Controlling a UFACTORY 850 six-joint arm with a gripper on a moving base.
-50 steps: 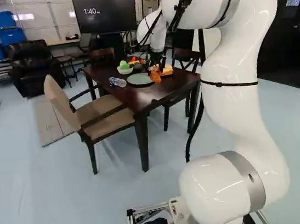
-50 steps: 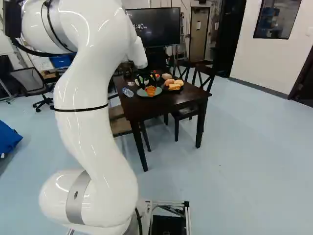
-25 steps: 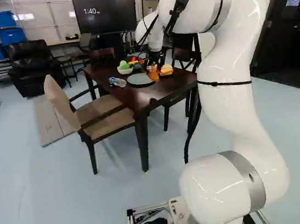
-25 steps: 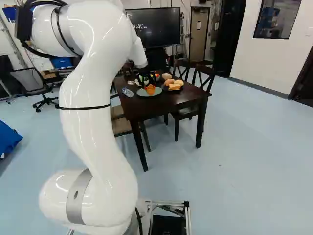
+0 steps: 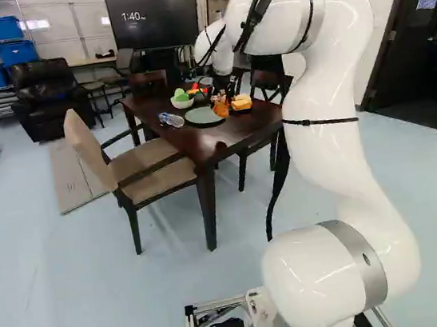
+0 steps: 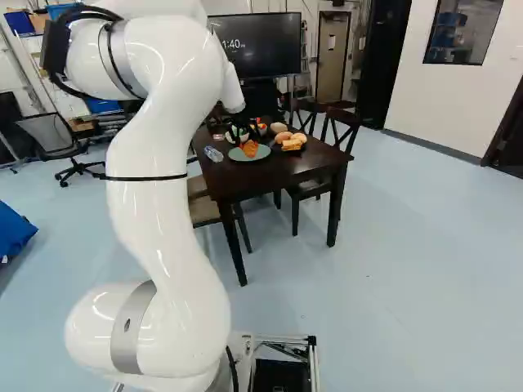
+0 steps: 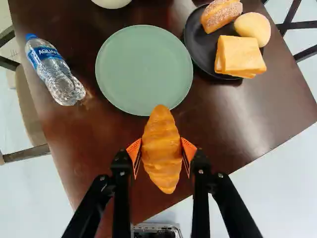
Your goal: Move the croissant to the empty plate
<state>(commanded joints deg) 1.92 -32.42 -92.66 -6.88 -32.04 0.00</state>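
Note:
Over the dark table, the black gripper (image 6: 247,142) holds the orange-brown croissant (image 6: 250,149). Its orange pads press the croissant (image 7: 161,161) from two sides in the wrist view, so the gripper (image 7: 161,150) is shut on it. One tip of the croissant overlaps the near rim of the round green plate (image 7: 143,69) in that view; whether they touch I cannot tell. Nothing lies on the visible part of the green plate (image 5: 203,117).
A black plate (image 7: 198,52) with bread and a layered yellow-orange food item stands beside the green one. On its other side lies a water bottle (image 7: 54,72). A bowl (image 5: 182,102) with green things stands behind. Chairs surround the table (image 5: 227,136).
The arm has shifted leftward in the left base view and rightward in the right base view. Gripper and croissant have moved slightly away from the base together. The base has stayed still.

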